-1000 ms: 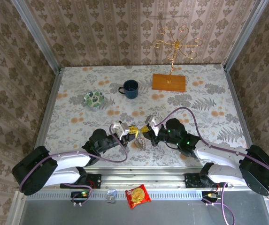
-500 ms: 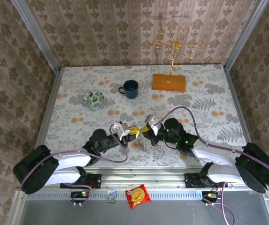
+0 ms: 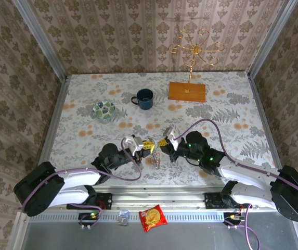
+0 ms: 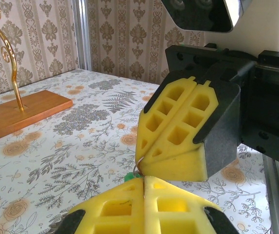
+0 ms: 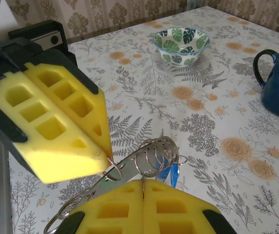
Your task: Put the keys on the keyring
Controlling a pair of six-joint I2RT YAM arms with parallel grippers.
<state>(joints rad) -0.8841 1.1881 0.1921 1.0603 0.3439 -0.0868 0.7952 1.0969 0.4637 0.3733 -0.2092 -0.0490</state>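
My two grippers meet tip to tip above the near middle of the table. The left gripper (image 3: 150, 146) (image 4: 143, 181) is shut on a thin wire loop, and the green key (image 4: 128, 177) peeks out just beside its tip. The right gripper (image 3: 163, 143) (image 5: 142, 182) is shut on the keyring (image 5: 129, 169), a flat grey metal band with several small wire loops bunched on it. The blue key (image 5: 171, 173) hangs under those loops. In the right wrist view the left gripper (image 5: 108, 159) pinches one small loop against the band. The keyring (image 3: 157, 159) dangles below both tips.
A blue mug (image 3: 144, 98) and a green-patterned glass dish (image 3: 104, 110) stand further back on the left. The gold wire stand (image 3: 194, 51) on its wooden base (image 3: 187, 91) is at the back right. A snack packet (image 3: 153, 217) lies below the table's front rail.
The right gripper has shifted slightly right and away from the front edge. The keyring now hangs a little lower between the tips. Both grippers stay shut.
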